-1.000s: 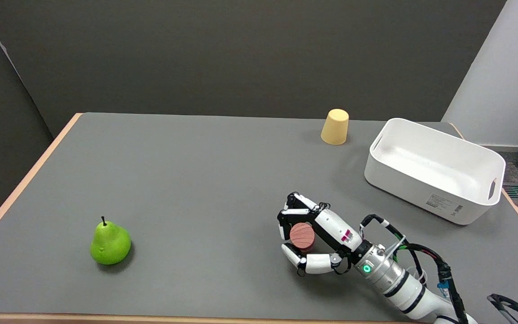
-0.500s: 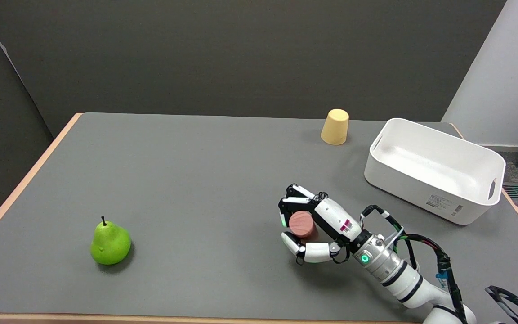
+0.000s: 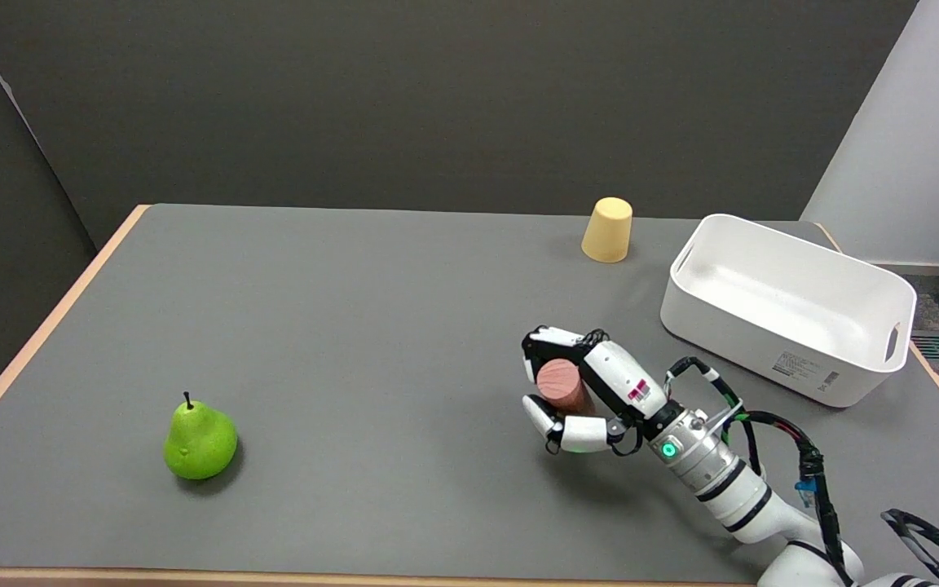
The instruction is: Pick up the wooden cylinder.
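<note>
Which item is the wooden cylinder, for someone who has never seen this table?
Start at the white bin on the grey table's right side, then follow the white arm rising from the lower right to its right hand. The wooden cylinder is the short reddish-brown piece held in its fingers, unlike the green pear and the upturned yellow cup.

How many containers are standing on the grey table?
2. The pale yellow plastic cup stands upside down near the far edge of the grey table; the white rectangular plastic bin sits right of it. Nothing appears to be hidden.
</note>
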Action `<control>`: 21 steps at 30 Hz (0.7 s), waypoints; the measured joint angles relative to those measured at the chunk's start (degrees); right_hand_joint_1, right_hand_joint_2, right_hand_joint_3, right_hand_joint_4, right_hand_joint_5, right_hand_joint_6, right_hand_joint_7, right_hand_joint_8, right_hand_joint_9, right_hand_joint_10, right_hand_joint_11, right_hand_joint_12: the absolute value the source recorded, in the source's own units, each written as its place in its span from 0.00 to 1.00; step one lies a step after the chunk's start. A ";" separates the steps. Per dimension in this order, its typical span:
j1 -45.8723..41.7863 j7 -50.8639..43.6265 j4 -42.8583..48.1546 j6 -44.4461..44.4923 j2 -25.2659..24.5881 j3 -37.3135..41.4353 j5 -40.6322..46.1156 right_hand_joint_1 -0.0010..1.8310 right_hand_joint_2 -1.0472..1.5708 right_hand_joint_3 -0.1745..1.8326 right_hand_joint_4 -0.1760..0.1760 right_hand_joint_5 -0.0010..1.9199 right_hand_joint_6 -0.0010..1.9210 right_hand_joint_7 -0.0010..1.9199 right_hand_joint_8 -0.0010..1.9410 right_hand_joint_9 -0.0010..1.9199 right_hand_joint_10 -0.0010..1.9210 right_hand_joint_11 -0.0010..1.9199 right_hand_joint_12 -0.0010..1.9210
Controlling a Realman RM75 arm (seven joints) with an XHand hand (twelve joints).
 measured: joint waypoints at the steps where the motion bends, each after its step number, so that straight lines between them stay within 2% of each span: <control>1: 0.08 -0.02 -0.15 0.10 -0.04 0.18 0.13 0.46 0.77 0.55 0.52 0.32 1.00 0.30 1.00 0.49 1.00 0.49 1.00; 8: 0.90 -0.14 -0.85 0.37 -0.14 1.86 0.70 0.47 0.75 0.58 0.53 0.33 1.00 0.34 1.00 0.53 1.00 0.52 1.00; 21: 4.23 -0.90 0.63 -0.62 0.47 8.43 0.80 0.47 0.74 0.60 0.52 0.34 1.00 0.36 1.00 0.56 1.00 0.55 1.00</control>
